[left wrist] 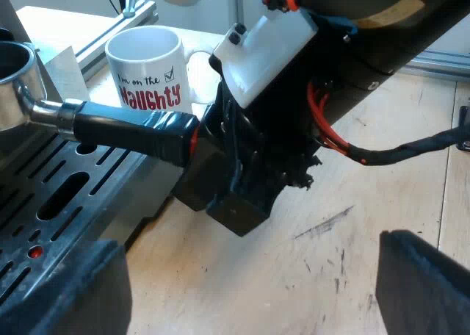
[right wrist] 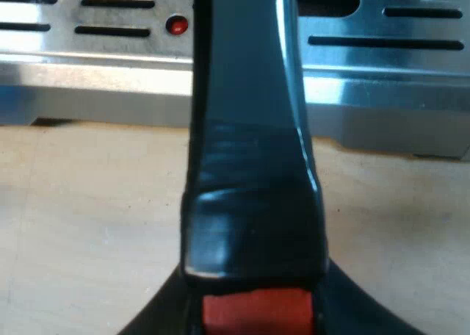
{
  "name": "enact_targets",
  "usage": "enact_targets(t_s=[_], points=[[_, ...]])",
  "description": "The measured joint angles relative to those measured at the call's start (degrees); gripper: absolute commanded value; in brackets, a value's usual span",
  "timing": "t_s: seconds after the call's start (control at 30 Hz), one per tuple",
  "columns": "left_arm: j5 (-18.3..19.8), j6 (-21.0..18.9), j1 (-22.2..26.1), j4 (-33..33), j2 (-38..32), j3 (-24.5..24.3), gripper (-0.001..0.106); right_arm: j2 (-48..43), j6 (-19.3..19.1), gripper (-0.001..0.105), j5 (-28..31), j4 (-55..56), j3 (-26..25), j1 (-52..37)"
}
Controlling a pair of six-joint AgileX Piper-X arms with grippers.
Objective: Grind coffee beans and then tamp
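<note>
The metal holder (left wrist: 15, 85) hangs over the espresso machine's slotted drip tray (left wrist: 51, 195), and its dark handle (left wrist: 125, 129) reaches out past the tray's edge. My right gripper (left wrist: 220, 166) is shut on the end of that handle. In the right wrist view the handle (right wrist: 250, 129) runs up the middle from its red end (right wrist: 255, 313), with my right gripper (right wrist: 255, 298) clamped around it. My left gripper (left wrist: 242, 298) hovers open above the wooden table, short of the handle, with nothing between its fingers (left wrist: 66, 291).
A white mug (left wrist: 147, 70) with red and black lettering stands on the table beyond the handle, close to the right arm. The drip tray's metal grate (right wrist: 382, 26) carries a small red dot (right wrist: 176, 25). A light wooden table (left wrist: 330, 232) lies under both grippers.
</note>
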Motion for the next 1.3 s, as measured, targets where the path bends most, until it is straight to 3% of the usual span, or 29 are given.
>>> enact_targets(t_s=[0.67, 0.87, 1.13, 1.3], points=[[0.0, 0.0, 0.0, 2.4, 0.0, -1.6, 0.071, -3.8, 1.3, 0.0, -2.8, 7.2, 0.0, 6.7], [0.0, 0.0, 0.0, 5.2, 0.0, -4.1, 0.071, -8.1, -4.7, 0.0, -3.2, 7.5, 0.0, 6.7], [0.0, 0.1, 0.0, 10.0, 0.0, -7.4, 0.071, -11.8, -13.0, 0.0, -8.8, 7.6, 0.4, 6.7], [0.0, 0.1, 0.0, 12.5, -0.7, -8.7, 0.071, -14.9, -15.0, 0.0, -9.8, 7.4, 2.9, 6.7]])
